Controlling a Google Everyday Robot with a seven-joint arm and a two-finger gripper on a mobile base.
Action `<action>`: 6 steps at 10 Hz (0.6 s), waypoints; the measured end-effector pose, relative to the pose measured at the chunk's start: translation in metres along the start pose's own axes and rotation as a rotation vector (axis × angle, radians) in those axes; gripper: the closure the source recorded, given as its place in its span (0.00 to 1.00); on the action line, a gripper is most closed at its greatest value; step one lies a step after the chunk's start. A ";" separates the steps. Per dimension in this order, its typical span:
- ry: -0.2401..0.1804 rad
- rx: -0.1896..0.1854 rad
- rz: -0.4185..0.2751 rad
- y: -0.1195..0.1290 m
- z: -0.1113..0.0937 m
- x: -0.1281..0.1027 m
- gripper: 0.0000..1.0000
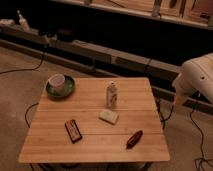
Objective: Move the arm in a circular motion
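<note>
Large glossy white arm of thick rounded segments (pixel 199 75) comes in at 3 o'clock of the frame. It sits off the right edge of the light wooden slatted desk (pixel 97 147) and not over the desk top. Small dark dots show on its shell.

Claw (pixel 178 100) = the yellowish tip at the arm's lower left end, pointing toward 7 o'clock. It is just beside the desk's right edge, near the far right corner. Can't tell how wide it is. Nothing is seen in it and it touches no item on the desk. It is well apart from all the desk items.

On the desk, clock positions taken from the desk centre:
- round green plate (pixel 70 90) at 10 o'clock, with a white cup (pixel 57 81) standing on it
- small white upright bottle with a dark label (pixel 112 94) at 1 o'clock, close to centre
- pale rectangular block (pixel 109 116) at centre, lying flat, just at 6 o'clock of the bottle and apart from it
- dark flat bar with orange-red face (pixel 73 130) at 8 o'clock, lying at an angle
- reddish-brown oblong item (pixel 134 139) at 5 o'clock, near the front edge, also angled

A black cable (pixel 196 131) runs on the floor at 4 o'clock, below the arm. A long dark low shelf (pixel 100 47) runs behind the desk at 12 o'clock.
</note>
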 end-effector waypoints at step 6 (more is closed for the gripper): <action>-0.023 -0.022 0.020 0.079 -0.035 -0.047 0.35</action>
